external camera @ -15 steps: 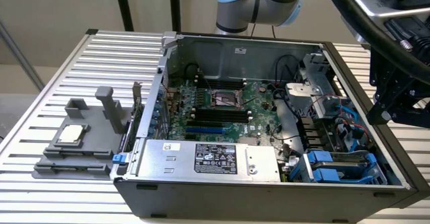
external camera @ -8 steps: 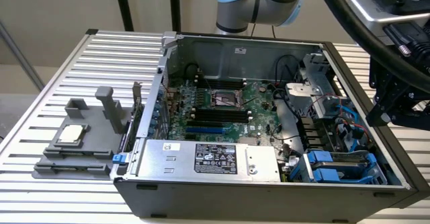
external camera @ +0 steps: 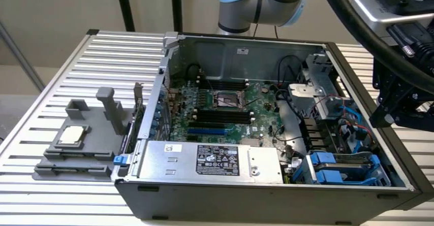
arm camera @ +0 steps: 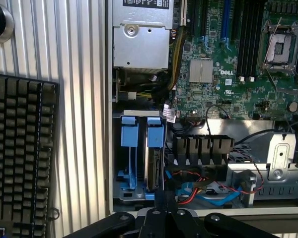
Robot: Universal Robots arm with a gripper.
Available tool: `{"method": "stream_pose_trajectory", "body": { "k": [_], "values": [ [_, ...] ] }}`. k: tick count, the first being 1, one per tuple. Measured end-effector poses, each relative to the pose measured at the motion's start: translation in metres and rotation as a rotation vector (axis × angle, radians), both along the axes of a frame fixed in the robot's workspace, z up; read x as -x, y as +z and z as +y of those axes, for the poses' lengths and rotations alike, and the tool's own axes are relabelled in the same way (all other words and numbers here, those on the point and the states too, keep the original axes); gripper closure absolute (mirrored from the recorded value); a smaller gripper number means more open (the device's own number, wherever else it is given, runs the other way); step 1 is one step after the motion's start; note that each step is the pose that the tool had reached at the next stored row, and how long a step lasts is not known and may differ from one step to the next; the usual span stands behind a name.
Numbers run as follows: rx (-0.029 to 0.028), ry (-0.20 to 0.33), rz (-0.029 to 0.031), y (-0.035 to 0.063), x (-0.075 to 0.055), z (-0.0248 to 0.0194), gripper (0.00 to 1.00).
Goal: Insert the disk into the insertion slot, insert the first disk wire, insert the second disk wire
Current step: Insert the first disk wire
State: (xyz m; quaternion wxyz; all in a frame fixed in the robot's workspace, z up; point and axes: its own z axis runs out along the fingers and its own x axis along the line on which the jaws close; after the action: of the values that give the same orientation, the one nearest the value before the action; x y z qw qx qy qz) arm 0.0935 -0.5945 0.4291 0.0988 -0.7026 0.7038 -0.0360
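The gripper (arm camera: 162, 202) has its fingers (arm camera: 160, 197) pressed together with nothing held. Their tips are up over the case wall, clear of the disk (arm camera: 153, 163); they do not touch it. The disk stands on edge in the slot (arm camera: 129, 148), in the bay nearer the motherboard (arm camera: 223, 54), with a blue clip at its far end. The bay beside it has only a blue rail. Red wires (arm camera: 188, 174) and a blue cable (arm camera: 213, 194) lie loose just beside the disk. "DELL" is printed on the motherboard.

In the exterior view the gripper hangs at three o'clock over the case (external camera: 271, 200) wall, with the slot at five o'clock. The power supply (external camera: 210, 160) is at six o'clock, and the small print on its black label and white sticker is unreadable. A grey stand (external camera: 81, 139) sits at nine o'clock.
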Motion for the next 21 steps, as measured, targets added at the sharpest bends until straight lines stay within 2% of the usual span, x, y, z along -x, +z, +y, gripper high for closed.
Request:
{"method": "stream_pose_trajectory", "body": {
  "k": [21],
  "values": [
    [-0.0041,0.000,0.0000,0.0000,0.0000,0.0000,0.89]
  ]
}}
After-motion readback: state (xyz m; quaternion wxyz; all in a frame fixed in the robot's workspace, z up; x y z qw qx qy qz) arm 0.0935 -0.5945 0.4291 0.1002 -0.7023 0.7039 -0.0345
